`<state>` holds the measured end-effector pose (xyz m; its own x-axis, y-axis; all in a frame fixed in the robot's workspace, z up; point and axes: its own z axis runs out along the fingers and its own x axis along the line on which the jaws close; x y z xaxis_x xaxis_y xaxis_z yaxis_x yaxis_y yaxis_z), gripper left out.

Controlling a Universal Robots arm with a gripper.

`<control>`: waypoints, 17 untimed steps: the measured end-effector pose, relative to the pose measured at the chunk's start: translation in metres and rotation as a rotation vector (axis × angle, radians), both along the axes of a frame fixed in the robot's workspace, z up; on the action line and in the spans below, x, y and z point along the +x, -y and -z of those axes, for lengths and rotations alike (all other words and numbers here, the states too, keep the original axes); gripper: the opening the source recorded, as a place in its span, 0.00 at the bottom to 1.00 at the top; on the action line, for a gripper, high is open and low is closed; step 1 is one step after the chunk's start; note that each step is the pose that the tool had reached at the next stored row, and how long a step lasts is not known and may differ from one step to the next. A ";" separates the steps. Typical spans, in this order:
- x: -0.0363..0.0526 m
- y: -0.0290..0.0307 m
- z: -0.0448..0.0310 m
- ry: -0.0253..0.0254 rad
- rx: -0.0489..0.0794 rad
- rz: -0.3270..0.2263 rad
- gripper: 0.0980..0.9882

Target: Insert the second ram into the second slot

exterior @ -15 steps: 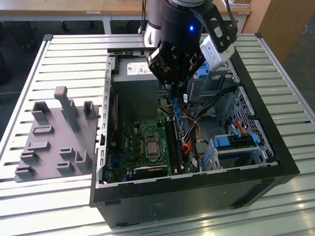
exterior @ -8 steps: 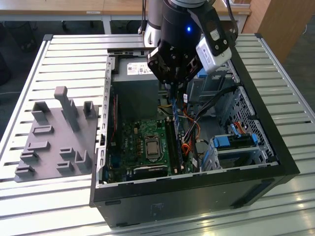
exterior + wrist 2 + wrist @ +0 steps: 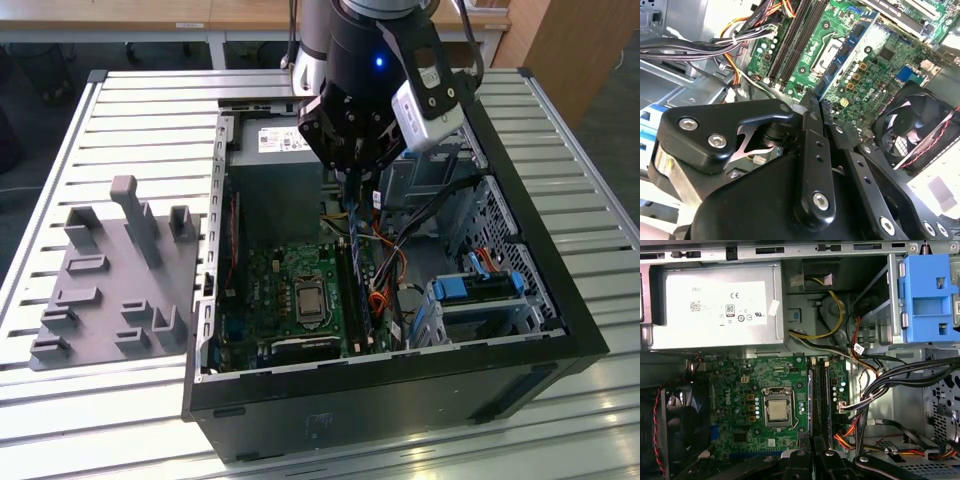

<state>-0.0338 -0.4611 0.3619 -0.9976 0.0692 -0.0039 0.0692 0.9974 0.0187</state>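
Gripper [image 3: 350, 178] w/ matte black metal fingers [image 3: 812, 130] is clamping the second ram [image 3: 358, 245], a thin, flat blue board stick hanging nearly upright, lower end just over the long dark slots [image 3: 820, 390] of the green motherboard [image 3: 265, 280]. Can't tell if it's touching them. All this is happening inside an open black sheet-metal PC case [image 3: 400, 400] lying on a ribbed grey slatted surface [image 3: 130, 110], beside a grey moulded fixture plate [image 3: 110, 290].
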 end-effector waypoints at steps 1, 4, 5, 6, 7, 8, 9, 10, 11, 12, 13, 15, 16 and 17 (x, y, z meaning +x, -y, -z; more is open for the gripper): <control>0.0001 0.0000 0.0009 -0.0002 0.000 0.001 0.04; 0.0001 0.0000 0.0037 -0.0008 0.000 0.002 0.04; 0.0001 0.0000 0.0048 -0.0010 0.000 0.003 0.04; 0.0001 0.0000 0.0060 -0.0016 0.000 0.004 0.04; 0.0001 0.0000 0.0072 -0.0028 0.000 0.004 0.04; 0.0002 0.0000 0.0085 -0.0043 0.000 0.004 0.04; 0.0005 0.0000 0.0097 -0.0075 0.000 0.004 0.04; 0.0008 0.0000 0.0109 -0.0124 0.001 0.004 0.04; 0.0012 0.0000 0.0121 -0.0175 0.001 0.004 0.04; 0.0018 0.0000 0.0133 -0.0223 0.001 0.004 0.04; 0.0024 0.0000 0.0147 -0.0264 0.002 0.003 0.04; 0.0037 0.0000 0.0171 -0.0288 0.003 0.000 0.04; 0.0042 0.0000 0.0185 -0.0288 0.004 -0.003 0.04; 0.0047 0.0000 0.0198 -0.0290 0.004 -0.007 0.04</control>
<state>-0.0290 -0.4611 0.3421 -0.9977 0.0622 0.0254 0.0627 0.9978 0.0207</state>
